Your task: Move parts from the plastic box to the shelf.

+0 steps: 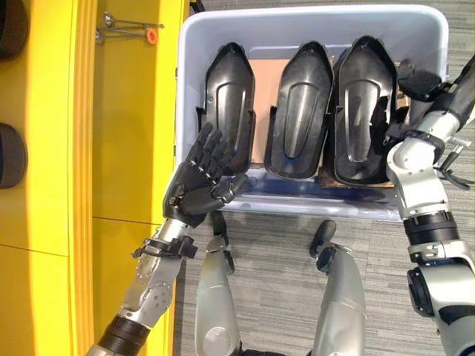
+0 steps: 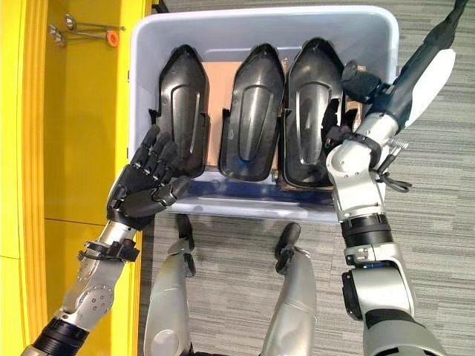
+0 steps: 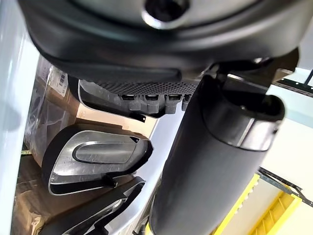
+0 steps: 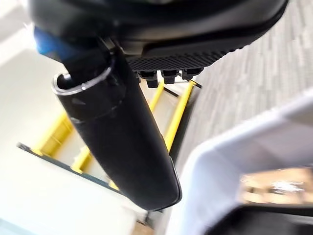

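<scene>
**Three parts in box, none on shelf yet**

Pale plastic box (image 1: 193,44) on grey carpet floor (image 1: 282,282), right beside yellow shelf (image 1: 126,111). Inside, three black moulded parts standing side by side on brown cardboard (image 1: 266,81): left part (image 1: 230,96), middle part (image 1: 300,104), right part (image 1: 364,104).

Left hand (image 1: 200,182) hovering at box's near-left corner, fingers straight and spread, palm turned toward left part, fingertips just at its lower edge. Relaxed and empty, nothing gripped; contact w/ part can't be told for sure.

Right hand (image 2: 338,119) over box's right side, fingers pointing out past box, away from right part. Fingers spread, not gripping.

On shelf: small metal bits w/ an orange cap (image 1: 151,34) near far edge, plus dark rounded shapes (image 1: 11,156) at far left, too cut off to ID.

Progress, judged from the layout: no black part on visible shelf area, all three in box. Seemingly early stage, right hand drawing away open and empty. Left to do: grip, lift clear of box wall, carry to shelf, repeat for each.
</scene>
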### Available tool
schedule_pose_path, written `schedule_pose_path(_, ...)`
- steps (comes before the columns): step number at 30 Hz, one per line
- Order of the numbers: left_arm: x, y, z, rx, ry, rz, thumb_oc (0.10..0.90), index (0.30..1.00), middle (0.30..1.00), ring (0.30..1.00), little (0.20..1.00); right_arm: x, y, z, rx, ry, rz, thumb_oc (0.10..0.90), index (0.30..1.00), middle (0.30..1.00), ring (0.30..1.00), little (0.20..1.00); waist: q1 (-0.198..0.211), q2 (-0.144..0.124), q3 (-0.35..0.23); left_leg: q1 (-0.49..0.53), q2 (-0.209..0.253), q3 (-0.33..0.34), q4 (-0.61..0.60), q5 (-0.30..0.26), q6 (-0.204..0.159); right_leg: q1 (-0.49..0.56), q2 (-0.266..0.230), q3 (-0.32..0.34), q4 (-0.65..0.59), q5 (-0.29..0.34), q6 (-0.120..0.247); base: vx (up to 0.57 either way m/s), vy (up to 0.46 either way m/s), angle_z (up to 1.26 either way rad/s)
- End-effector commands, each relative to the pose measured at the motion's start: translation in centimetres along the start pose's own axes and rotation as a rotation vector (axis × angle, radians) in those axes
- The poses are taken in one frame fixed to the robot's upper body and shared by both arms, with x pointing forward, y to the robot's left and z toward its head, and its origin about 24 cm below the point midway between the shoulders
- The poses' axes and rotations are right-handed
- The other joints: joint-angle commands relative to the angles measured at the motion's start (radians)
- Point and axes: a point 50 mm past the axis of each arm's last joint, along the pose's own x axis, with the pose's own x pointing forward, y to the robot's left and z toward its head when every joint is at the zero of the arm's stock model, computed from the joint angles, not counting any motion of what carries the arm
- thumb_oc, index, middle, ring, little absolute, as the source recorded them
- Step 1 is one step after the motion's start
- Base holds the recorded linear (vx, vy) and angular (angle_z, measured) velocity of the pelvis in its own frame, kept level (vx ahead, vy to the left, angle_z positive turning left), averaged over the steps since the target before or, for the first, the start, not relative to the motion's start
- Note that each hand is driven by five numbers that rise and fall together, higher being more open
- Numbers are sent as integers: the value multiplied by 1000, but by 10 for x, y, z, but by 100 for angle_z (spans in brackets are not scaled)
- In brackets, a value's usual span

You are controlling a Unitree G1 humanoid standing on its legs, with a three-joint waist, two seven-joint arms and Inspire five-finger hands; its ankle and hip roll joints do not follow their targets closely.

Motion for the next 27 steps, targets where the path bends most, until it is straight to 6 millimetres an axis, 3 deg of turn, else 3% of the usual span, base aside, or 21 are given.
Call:
schedule_pose_path(1, 7, -34, 33, -3, -172, -203, 900, 1000, 1000, 1000, 1000, 37, -15, 76, 129, -289, -102, 900, 1000, 1000, 1000, 1000, 6, 44, -13, -12, -4, 14, 56, -119, 28, 93, -2, -81, -9, -93, 48, 0, 0, 0)
schedule_pose_path(6, 3, -34, 34, -13, -173, -208, 900, 1000, 1000, 1000, 1000, 30, -10, 98, 214, -395, -4, 900, 1000, 1000, 1000, 1000, 6, 48, -13, 11, -4, 20, 45, -115, 27, 107, -6, -77, -12, -94, 48, -7, 15, -1)
schedule_pose_path(11, -3, -33, 35, -20, -190, -207, 900, 1000, 1000, 1000, 1000, -2, -10, 115, 224, -534, 181, 900, 1000, 1000, 1000, 1000, -20, 36, -13, 35, 1, 34, 36, -114, 27, 119, -4, -62, -24, -89, 52, -5, 52, -5)
schedule_pose_path(14, -11, -29, 40, -12, -227, -171, 900, 1000, 1000, 1000, 1000, -29, -26, 91, 162, -565, 295, 900, 1000, 1000, 1000, 1000, -60, 16, -13, 44, 16, 61, 19, -92, 37, 117, 6, -52, -52, -58, 46, -25, 92, -2)
schedule_pose_path(15, -15, -27, 39, -12, -225, -156, 900, 1000, 1000, 1000, 1000, -37, -31, 82, 131, -564, 327, 900, 1000, 1000, 1000, 1000, -73, 8, -13, 73, 15, 58, 22, -116, 28, 141, 4, -38, -50, -77, 60, -2, 84, -1)
schedule_pose_path(20, -22, -17, 46, 20, -268, -103, 900, 1000, 1000, 1000, 1000, -70, -72, 46, -41, -578, 422, 900, 1000, 1000, 1000, 1000, -155, -36, -13, 130, 45, 100, 16, -128, 24, 182, 18, -6, -106, -49, 81, 9, 85, -16)
schedule_pose_path(22, -25, -13, 50, 22, -276, -86, 900, 1000, 1000, 1000, 1000, -77, -88, 39, -90, -586, 448, 900, 1000, 1000, 1000, 1000, -179, -50, -13, 151, 55, 114, 18, -135, 22, 202, 20, 6, -132, -37, 91, 1, 49, -24)
schedule_pose_path(27, -28, -9, 55, 50, -273, -89, 900, 1000, 1000, 1000, 1000, -82, -102, 39, -181, -634, 532, 900, 1000, 1000, 1000, 1000, -208, -74, -13, 189, 71, 144, 11, -146, 16, 240, 24, 25, -205, -8, 112, -13, 21, -31)
